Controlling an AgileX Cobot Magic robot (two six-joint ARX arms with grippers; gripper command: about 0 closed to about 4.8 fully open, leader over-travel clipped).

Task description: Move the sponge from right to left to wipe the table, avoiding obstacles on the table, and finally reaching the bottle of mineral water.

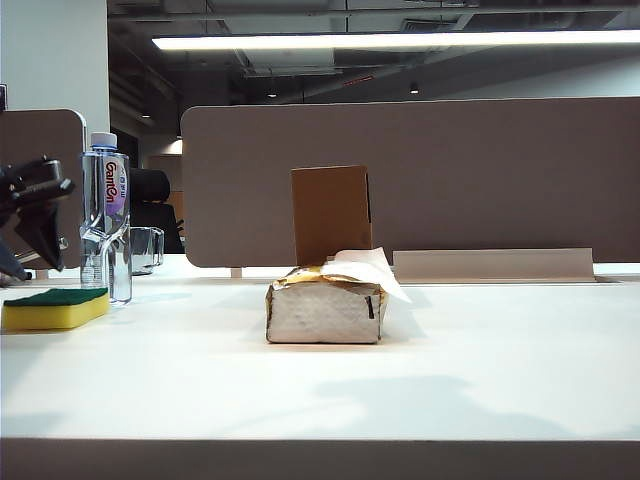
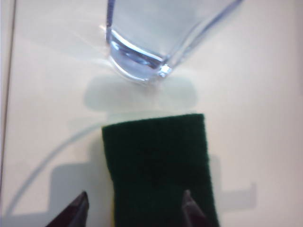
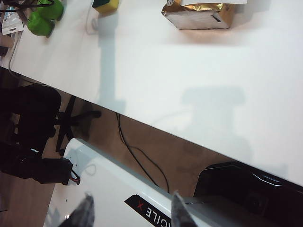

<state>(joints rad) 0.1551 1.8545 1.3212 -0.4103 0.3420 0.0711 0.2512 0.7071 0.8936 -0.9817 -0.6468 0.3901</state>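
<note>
- At far left of the exterior view, the left claw (image 1: 30, 225) is seen raised above the table (image 1: 320, 390), its fingers apart w/ nothing held; in its wrist view the left tip shows left of the sponge (image 2: 158, 165) and the right tip over its green face, w/o touching.
- Just right of it, the sponge (image 1: 55, 308) lies flat, green face up, touching or just beside the bottle of mineral water (image 1: 106, 215); the wipe is judged finished.
- Risk: the bottle could be tipped if the claw is swung toward it on the way out, since it stands tall and very near.
- Behind the bottle a glass mug (image 1: 146, 248) is seen; it could be knocked too.
- At mid-table the tissue pack (image 1: 326, 305) and cardboard box (image 1: 331, 212) stand well apart from the sponge; no danger judged there.
- The right claw (image 3: 130, 210) hangs off the table's front edge, fingers apart, empty.
</note>
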